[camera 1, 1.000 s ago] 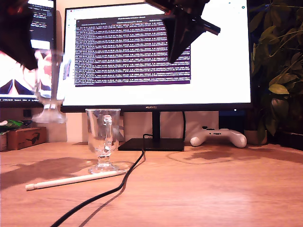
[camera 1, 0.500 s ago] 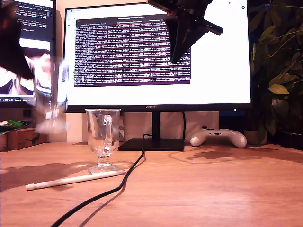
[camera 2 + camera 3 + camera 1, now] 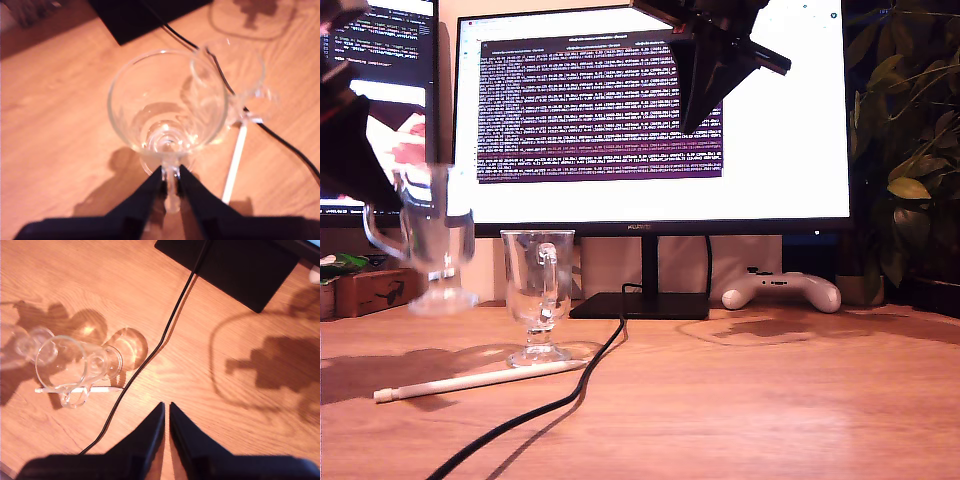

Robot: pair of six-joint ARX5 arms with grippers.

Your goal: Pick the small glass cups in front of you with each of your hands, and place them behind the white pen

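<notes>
Black cable (image 3: 575, 385) runs past the standing glass cup (image 3: 538, 296) and white pen (image 3: 480, 380), mid-left in the exterior view. My first gripper (image 3: 170, 186) is clamped on the handle of the second cup (image 3: 167, 102), held off the desk. My second gripper (image 3: 166, 412) is closed, empty.

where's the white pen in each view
Exterior view: the white pen lies on the desk in front of the standing glass mug, toward the exterior view's left.
First wrist view: the pen shows as a white stick to the right of the held mug.
Second wrist view: the pen lies under the standing mug.
Shared landmark: the black cable running past the pen's end.
</notes>
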